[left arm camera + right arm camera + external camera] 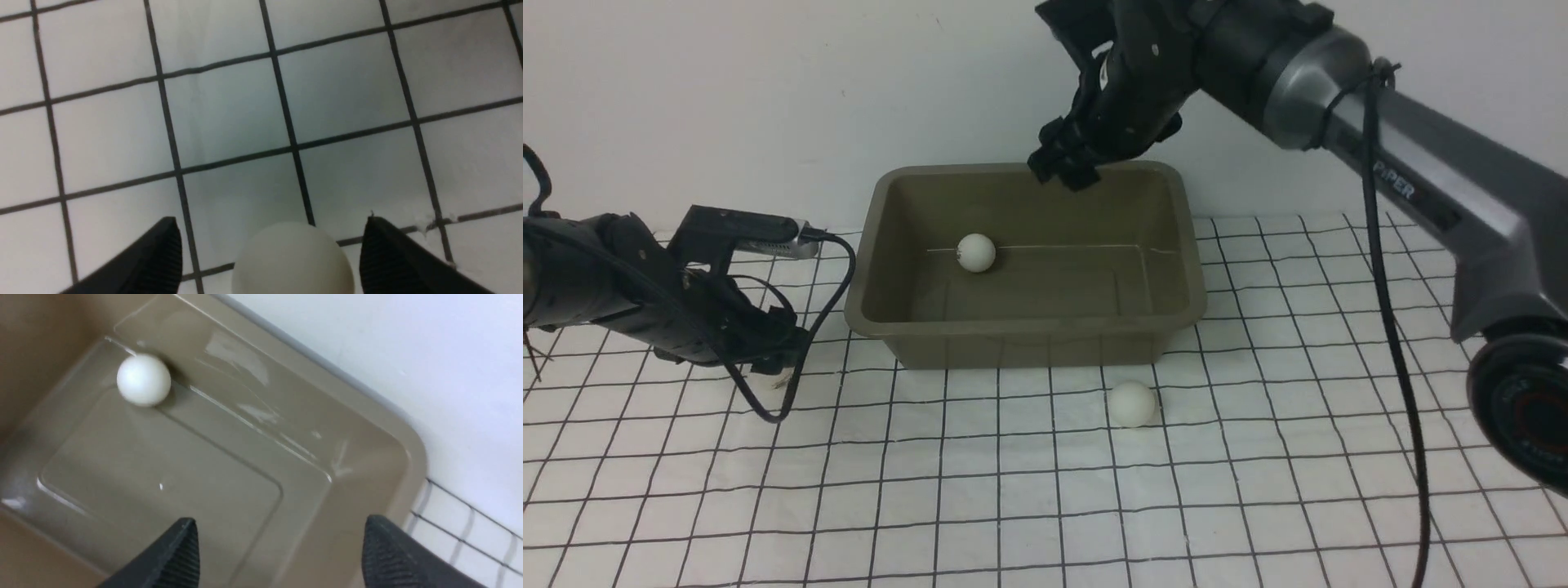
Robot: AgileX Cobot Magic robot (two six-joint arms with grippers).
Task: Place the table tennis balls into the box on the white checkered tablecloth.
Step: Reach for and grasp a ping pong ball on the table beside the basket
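The olive-grey box [894,322] stands at the back middle of the white checkered tablecloth [1013,506]. One table tennis ball [976,251] lies inside it by the far wall, also in the right wrist view [144,379]. A second ball [1132,403] lies on the cloth in front of the box. My left gripper [772,347] is low over the cloth, left of the box. It is open [270,219] with a third ball [292,261] between its fingers, with gaps on both sides. My right gripper [1062,167] hangs open and empty [278,520] over the box's back rim [412,449]. A fourth ball is not in view.
A white wall runs right behind the box. The left arm's black cable [768,400] loops down onto the cloth near the box's left front corner. The right arm [1421,180] reaches over the cloth's right side.
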